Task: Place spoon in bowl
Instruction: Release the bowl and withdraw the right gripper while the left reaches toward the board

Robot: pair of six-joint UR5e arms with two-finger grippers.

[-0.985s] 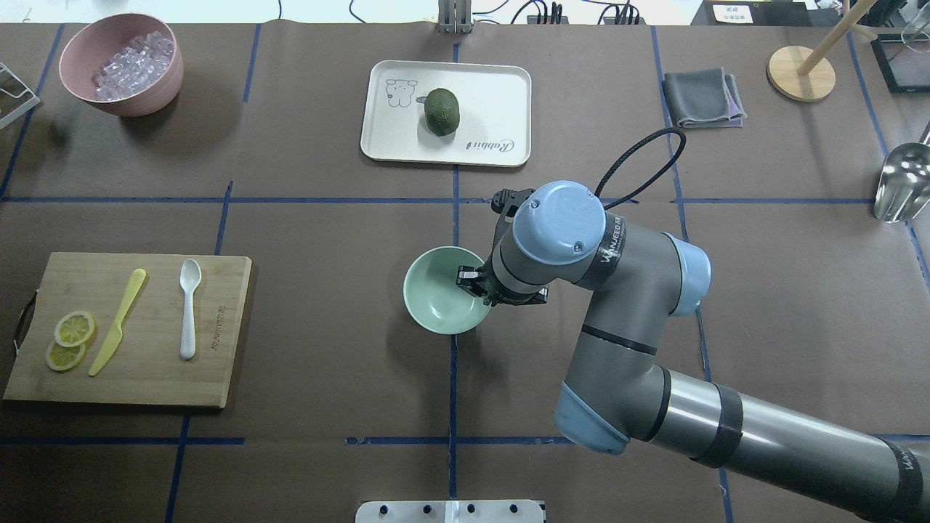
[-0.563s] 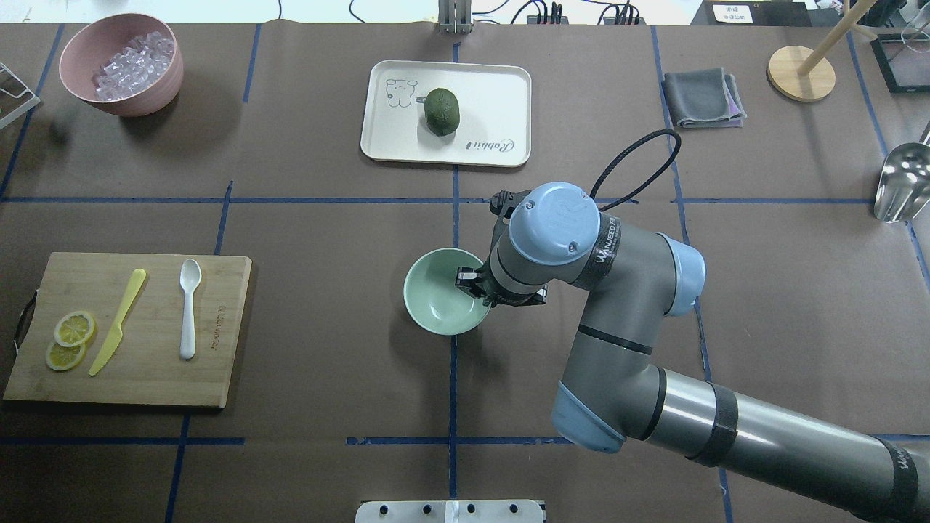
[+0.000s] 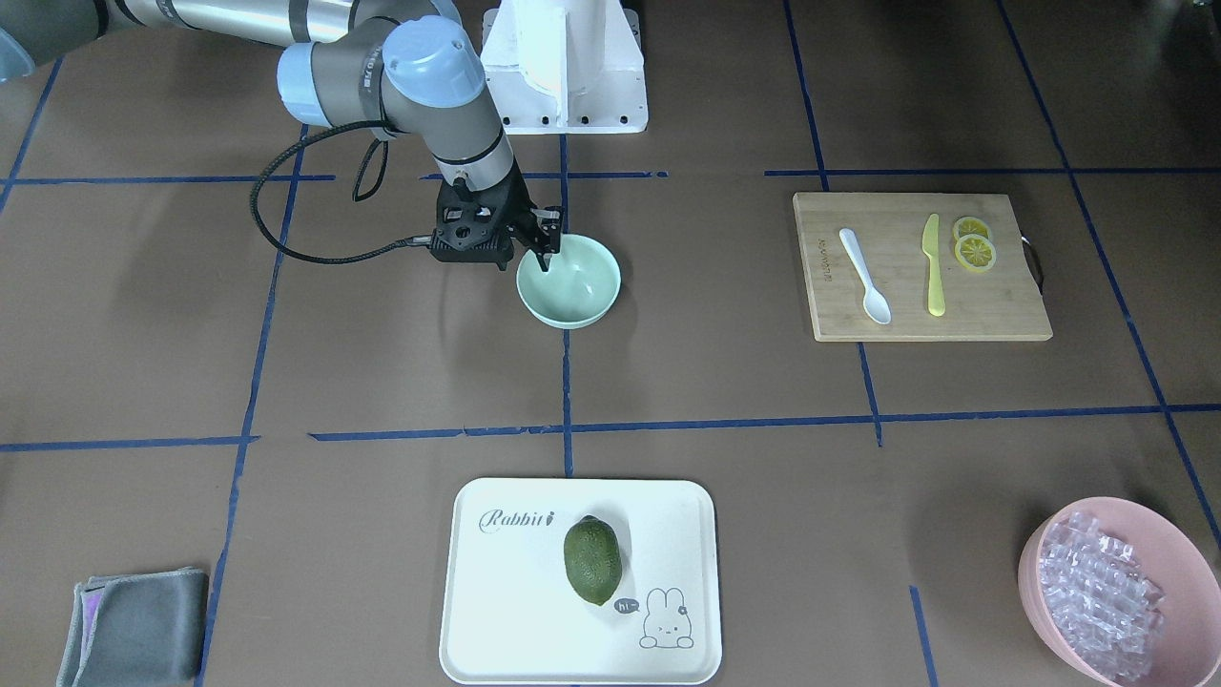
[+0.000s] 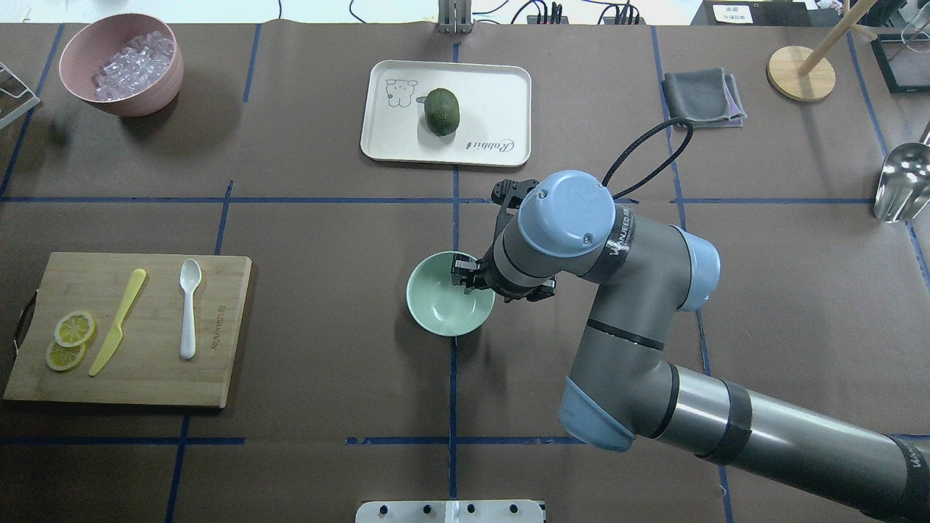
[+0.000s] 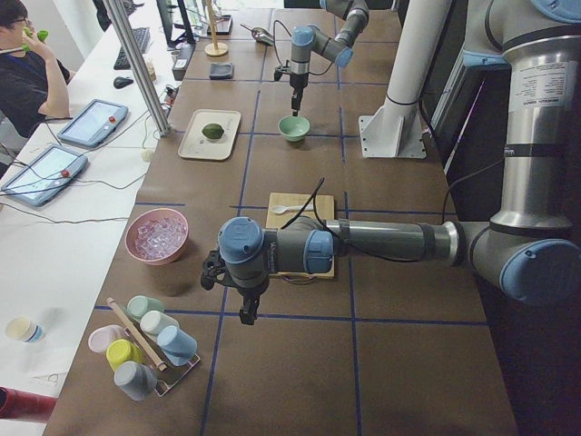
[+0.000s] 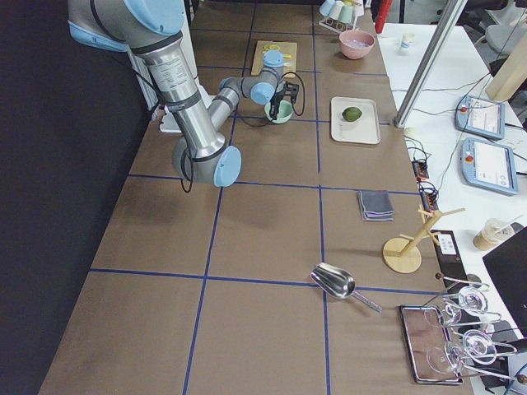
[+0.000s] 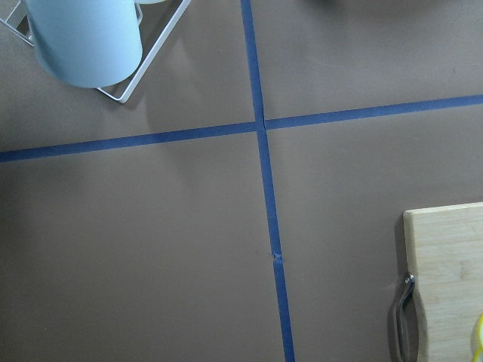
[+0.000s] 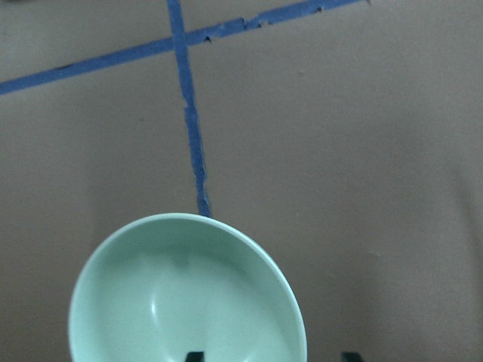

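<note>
The white spoon (image 4: 189,305) lies on the wooden cutting board (image 4: 218,378) at the left, beside a yellow knife; it also shows in the front view (image 3: 865,277). The mint-green bowl (image 4: 445,305) stands empty at the table's middle. My right gripper (image 4: 471,277) hangs over the bowl's right rim. In the right wrist view the bowl (image 8: 181,302) fills the bottom, and the gripper (image 8: 272,356) is open with one fingertip (image 8: 195,355) inside the rim and the other outside. My left gripper (image 5: 246,313) shows only in the left side view, far from the spoon; I cannot tell whether it is open or shut.
A yellow knife (image 4: 116,322) and lemon slices (image 4: 70,340) share the board. A pink bowl of ice cubes (image 4: 122,62) stands far left. A white tray (image 4: 392,138) holds a green fruit (image 4: 442,111). A grey cloth (image 4: 701,96), wooden stand (image 4: 801,73) and metal scoop (image 4: 901,181) are at the right.
My right wrist has shifted slightly toward the far side of the table, and the bowl has moved a few pixels to the right. The spoon has not moved.
</note>
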